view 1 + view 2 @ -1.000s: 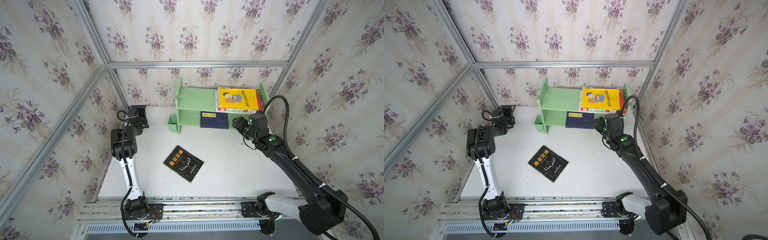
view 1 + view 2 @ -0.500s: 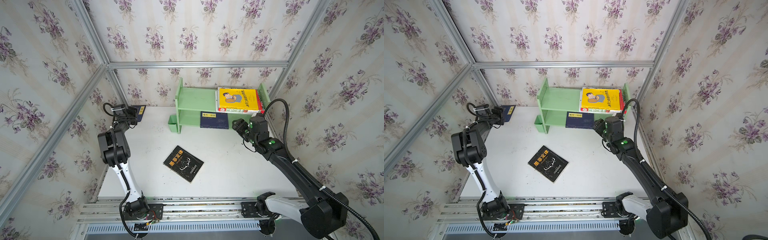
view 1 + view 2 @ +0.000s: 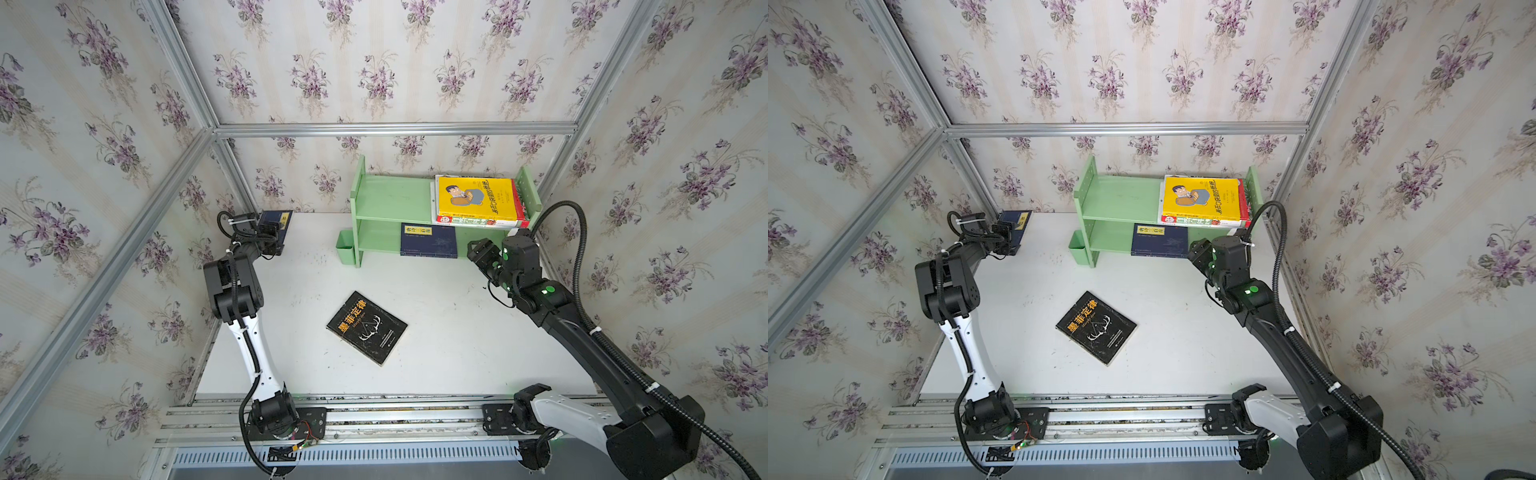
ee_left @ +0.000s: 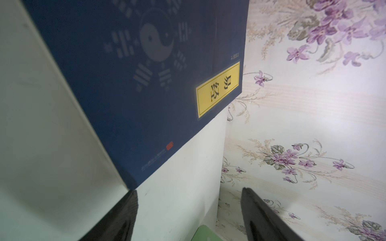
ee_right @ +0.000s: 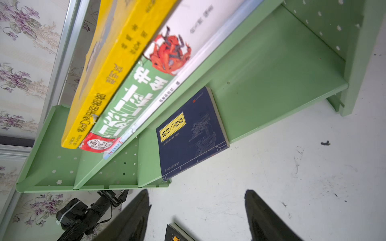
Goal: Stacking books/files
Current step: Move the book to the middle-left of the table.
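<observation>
We see the left gripper (image 4: 189,191) and right gripper (image 5: 197,191) spread, holding nothing.
The navy book (image 4: 125,73) lies far left, its corner just beside one left fingertip (image 4: 127,208); the black book (image 3: 366,327) lies mid-table.

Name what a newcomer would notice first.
A bright yellow cartoon-man paperback lies topmost on the upper tier of the mint-green shelf at the back. A black paperback with orange title and antlers lies askew midway on the white table. In the far left corner, the left gripper hangs open by a navy book with a yellow label.
</observation>
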Robot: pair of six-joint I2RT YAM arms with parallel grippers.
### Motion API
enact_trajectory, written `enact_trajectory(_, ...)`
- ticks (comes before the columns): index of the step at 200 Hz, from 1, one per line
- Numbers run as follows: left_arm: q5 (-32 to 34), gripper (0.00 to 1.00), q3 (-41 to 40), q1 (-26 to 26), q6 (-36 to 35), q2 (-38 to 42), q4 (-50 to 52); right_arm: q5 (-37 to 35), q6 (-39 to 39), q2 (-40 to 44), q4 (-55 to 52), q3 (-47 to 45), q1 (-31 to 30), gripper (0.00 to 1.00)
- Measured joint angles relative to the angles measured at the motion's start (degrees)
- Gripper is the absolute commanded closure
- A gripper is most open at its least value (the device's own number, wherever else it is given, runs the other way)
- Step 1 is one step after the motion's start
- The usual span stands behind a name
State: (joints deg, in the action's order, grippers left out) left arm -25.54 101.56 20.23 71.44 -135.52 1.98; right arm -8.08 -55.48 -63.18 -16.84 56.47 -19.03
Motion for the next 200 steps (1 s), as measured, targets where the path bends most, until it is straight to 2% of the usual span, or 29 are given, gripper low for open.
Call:
enact_trajectory(28,0.02,0.22,-0.66,0.04,0.48,0.46,-0.11,-1.18,-0.72,0.13,0.0,-0.09,-0.7,0.26)
enact_trajectory(87,1.18,0.21,-8.0,0.44,0.66,5.68,-0.04,-2.25,-1.51,-1.16,0.09,-0.33,-1.86,0.26)
enact_trajectory(134,0.9,0.21,-3.04,0.72,0.9,2.08,-0.85,-2.32,-1.51,-1.81,-0.15,0.11,-2.12,0.27)
enact_trajectory(200,1.11,0.22,-0.46,0.96,1.92,-0.33,-1.97,-3.28,-1.49,-0.98,-0.17,0.46,-2.99,0.27)
